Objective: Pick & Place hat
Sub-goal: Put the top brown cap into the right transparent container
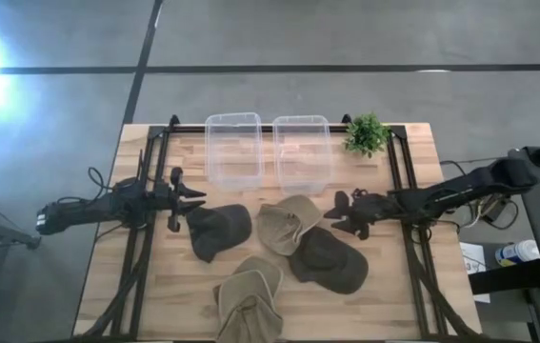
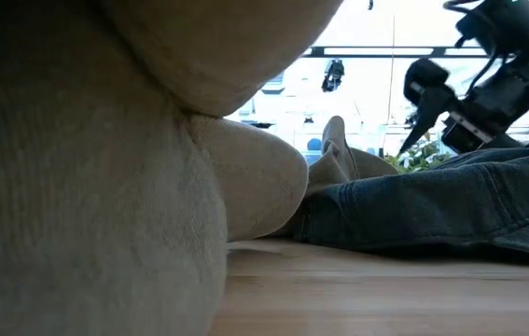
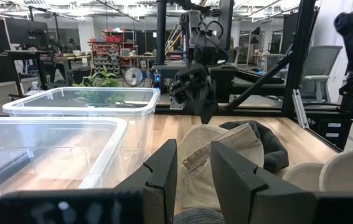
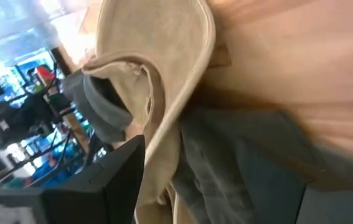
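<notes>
Four hats [image 1: 293, 224] loose mid-frame on surface [image 1: 412, 295], below two bins [image 1: 232, 145]. Right end effector [image 1: 346, 217] beside tan hat, spread wide, empty, for approach. Left end effector [image 1: 189, 202] parted, empty, beside dark hat [image 1: 218, 229].

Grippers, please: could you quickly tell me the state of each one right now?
Left gripper: open, holding nothing, beside the dark grey hat.
Right gripper: open, holding nothing, above the tan hat.

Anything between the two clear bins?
No. High view shows a narrow bare strip of table between the left bin and the right bin.
</notes>
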Motion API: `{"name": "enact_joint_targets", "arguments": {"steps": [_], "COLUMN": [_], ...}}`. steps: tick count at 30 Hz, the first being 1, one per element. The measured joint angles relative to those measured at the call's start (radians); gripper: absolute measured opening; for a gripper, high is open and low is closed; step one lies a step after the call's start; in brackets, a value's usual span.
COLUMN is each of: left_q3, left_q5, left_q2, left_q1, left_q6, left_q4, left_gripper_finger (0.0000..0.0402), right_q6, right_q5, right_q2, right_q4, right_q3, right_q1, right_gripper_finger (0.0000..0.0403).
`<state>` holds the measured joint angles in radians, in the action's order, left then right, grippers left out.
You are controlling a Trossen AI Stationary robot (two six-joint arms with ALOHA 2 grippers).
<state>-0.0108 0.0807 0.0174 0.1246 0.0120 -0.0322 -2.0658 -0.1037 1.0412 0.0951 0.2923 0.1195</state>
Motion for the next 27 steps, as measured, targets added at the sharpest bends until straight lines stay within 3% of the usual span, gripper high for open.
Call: {"name": "enact_joint_targets", "arguments": {"steps": [10,14,18,25,27], "left_q3": [0.0,0.0,0.0,0.0,0.0], "left_q5": [0.0,0.0,-0.001,-0.001,0.0], "left_q2": [0.0,0.0,0.0,0.0,0.0], "left_q1": [0.0,0.0,0.0,0.0,0.0], "left_q6": [0.0,0.0,0.0,0.0,0.0], "left_q4": [0.002,0.003,0.003,0.005,0.005], "left_gripper_finger": [0.0092,0.0092,0.0092,0.0092,0.0092], "right_q6": [0.098,0.184,0.245,0.347,0.373], "right_q5": [0.059,0.06,0.061,0.158,0.169], "right_q2": [0.264,0.364,0.439,0.485,0.474], "right_q4": [0.084,0.219,0.316,0.318,0.319], "right_q3": [0.084,0.095,0.107,0.113,0.113], "right_q1": [-0.092,-0.131,-0.151,-0.152,-0.151], "right_gripper_finger": [0.0244,0.0228,0.0175,0.0027,0.0018]}}
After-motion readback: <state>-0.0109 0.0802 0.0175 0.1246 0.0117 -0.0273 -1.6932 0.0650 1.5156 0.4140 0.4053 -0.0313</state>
